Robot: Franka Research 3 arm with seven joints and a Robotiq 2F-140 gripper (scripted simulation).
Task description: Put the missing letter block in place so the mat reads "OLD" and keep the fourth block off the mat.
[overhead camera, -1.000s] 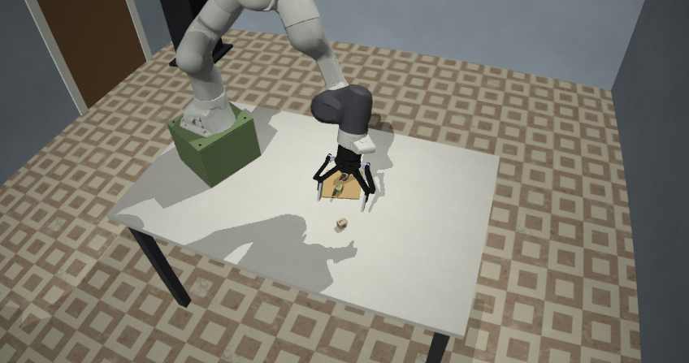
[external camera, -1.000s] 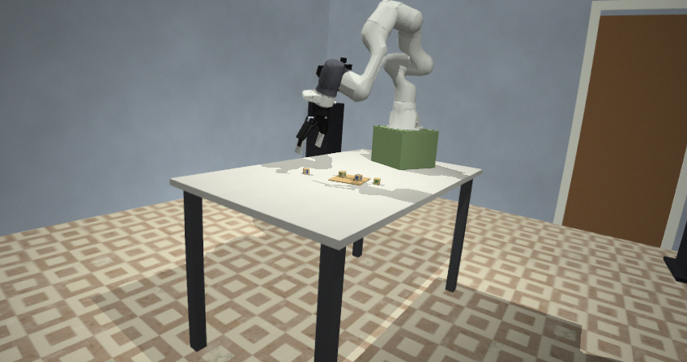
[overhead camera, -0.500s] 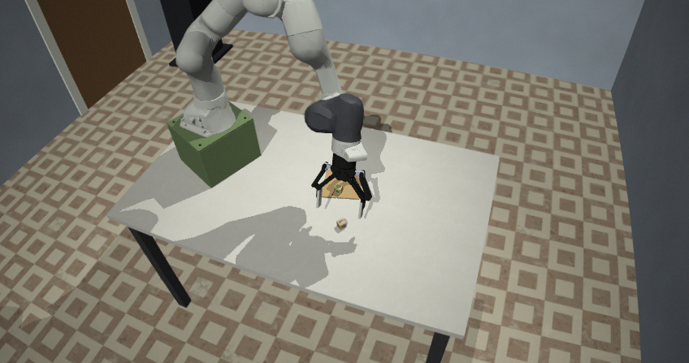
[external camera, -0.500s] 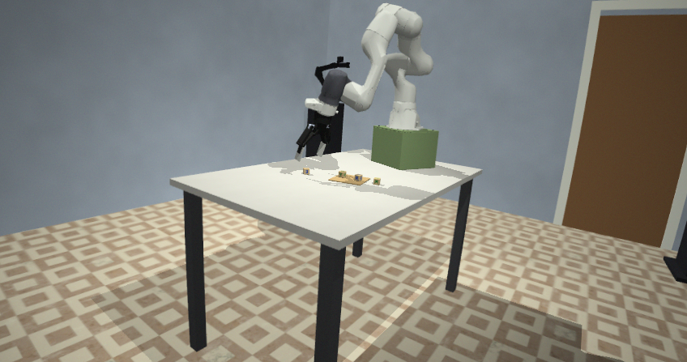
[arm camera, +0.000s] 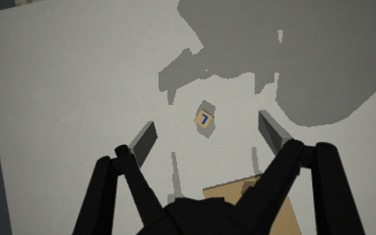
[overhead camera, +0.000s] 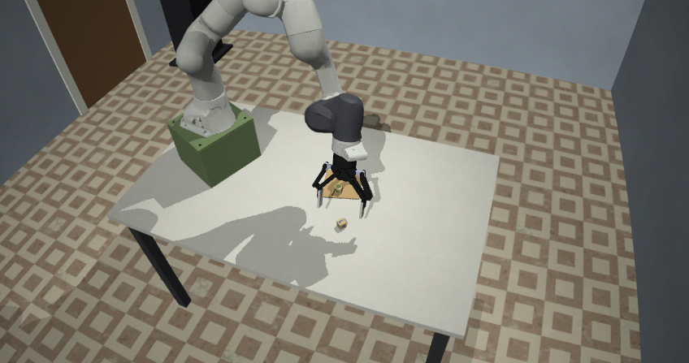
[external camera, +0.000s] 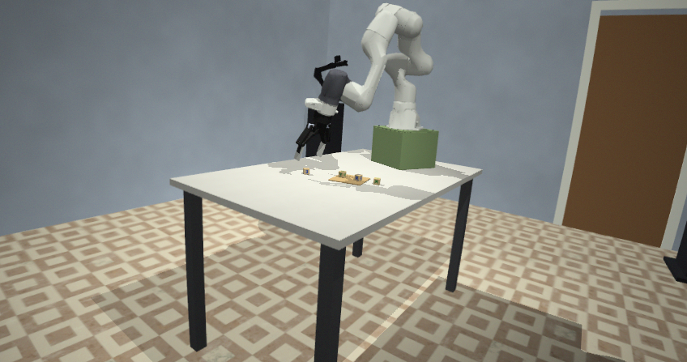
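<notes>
Claw [arm camera: 207, 129] spread wide and holding nothing, poised above lone lettered block [arm camera: 204, 118] on white worktop [overhead camera: 425, 244], off mat [external camera: 339, 180] toward 12 o'clock in wrist view. Probably light, rigid, best pinched across opposite flat sides. Letter unclear; mat blocks mostly hidden.

Top looks down, exterior sideways, wrist close; all share the table [overhead camera: 425, 244].

Blue mark like a "7" or turned "L" atop lone block [arm camera: 204, 119], other blocks' letters unreadable
</notes>
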